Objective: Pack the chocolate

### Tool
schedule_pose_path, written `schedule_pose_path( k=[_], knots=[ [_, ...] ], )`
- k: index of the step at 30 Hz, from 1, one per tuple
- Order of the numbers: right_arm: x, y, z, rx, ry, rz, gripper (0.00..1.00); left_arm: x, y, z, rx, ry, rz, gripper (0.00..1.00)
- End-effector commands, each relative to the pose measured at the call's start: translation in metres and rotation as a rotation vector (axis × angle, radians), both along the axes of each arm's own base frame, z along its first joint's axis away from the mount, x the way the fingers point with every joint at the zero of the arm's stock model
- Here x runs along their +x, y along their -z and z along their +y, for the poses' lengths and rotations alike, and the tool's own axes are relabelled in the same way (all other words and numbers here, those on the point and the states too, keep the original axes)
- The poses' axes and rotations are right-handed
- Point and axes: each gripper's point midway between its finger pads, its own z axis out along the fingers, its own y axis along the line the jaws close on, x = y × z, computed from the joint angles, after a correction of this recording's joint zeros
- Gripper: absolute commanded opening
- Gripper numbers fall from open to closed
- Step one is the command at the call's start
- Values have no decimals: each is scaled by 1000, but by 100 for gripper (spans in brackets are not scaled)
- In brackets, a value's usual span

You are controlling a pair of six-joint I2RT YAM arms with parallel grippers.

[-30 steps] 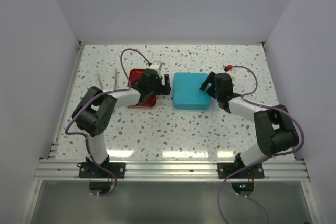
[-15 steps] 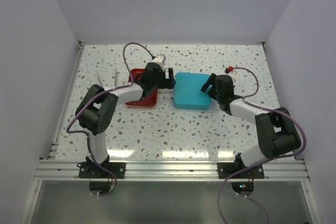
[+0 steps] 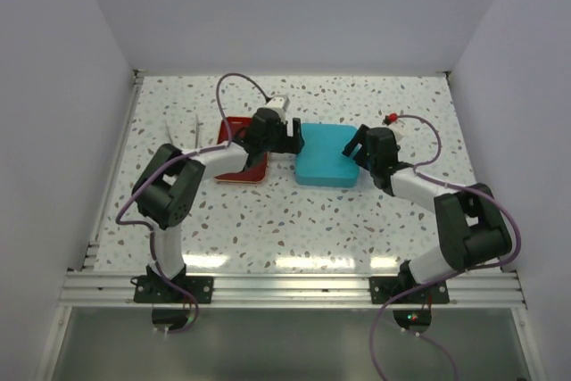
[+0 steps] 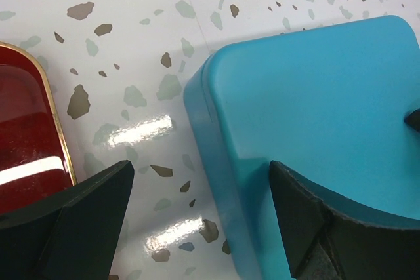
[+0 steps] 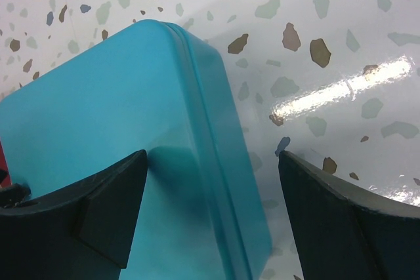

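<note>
No chocolate shows in any view. The teal square tin (image 3: pixel 326 156) sits with its lid on at the table's middle back, also in the left wrist view (image 4: pixel 315 90) and the right wrist view (image 5: pixel 105 109). My left gripper (image 3: pixel 293 136) is open and empty, and its jaws (image 4: pixel 199 168) straddle the tin's left edge: one finger (image 4: pixel 328 227) over the lid, the other (image 4: pixel 85 221) over the table. My right gripper (image 3: pixel 355 144) is open and empty, and its jaws (image 5: pixel 214 157) straddle the tin's right edge. The red tray (image 3: pixel 248 169) with its gold rim (image 4: pixel 26 129) lies left of the tin, partly under my left arm.
A thin white item (image 3: pixel 194 131) lies on the speckled table left of the red tray. Walls close in the table at the left, back and right. A metal rail (image 3: pixel 294 287) runs along the near edge by the arm bases.
My left gripper has moved right, from over the red tray to the tin's left edge. My right gripper has shifted slightly at the tin's right edge. The tin has not moved.
</note>
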Motion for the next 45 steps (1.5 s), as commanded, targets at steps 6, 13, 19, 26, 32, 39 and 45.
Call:
schedule_pose_path(
  k=[6, 13, 19, 26, 32, 39, 45],
  knots=[
    [-13, 9, -15, -38, 53, 57, 83, 5, -2, -10, 66, 23, -11, 90],
    [-29, 37, -15, -61, 33, 180, 81, 2, 19, -7, 154, 40, 43, 89],
    [-44, 52, -18, -73, 20, 230, 74, -3, 34, -3, 194, 55, 74, 81],
    [-41, 41, -21, -85, 27, 200, 74, -4, 21, -3, 162, 50, 32, 80],
    [-33, 9, -28, -126, 40, 140, 76, 1, -20, -15, 75, 77, -57, 85],
    [-28, -39, -35, -166, 38, 49, 77, 0, -73, -6, 25, 38, -171, 86],
    [-23, -46, -10, -109, -92, 38, 44, -7, -86, -19, 50, 85, -188, 61]
  ],
)
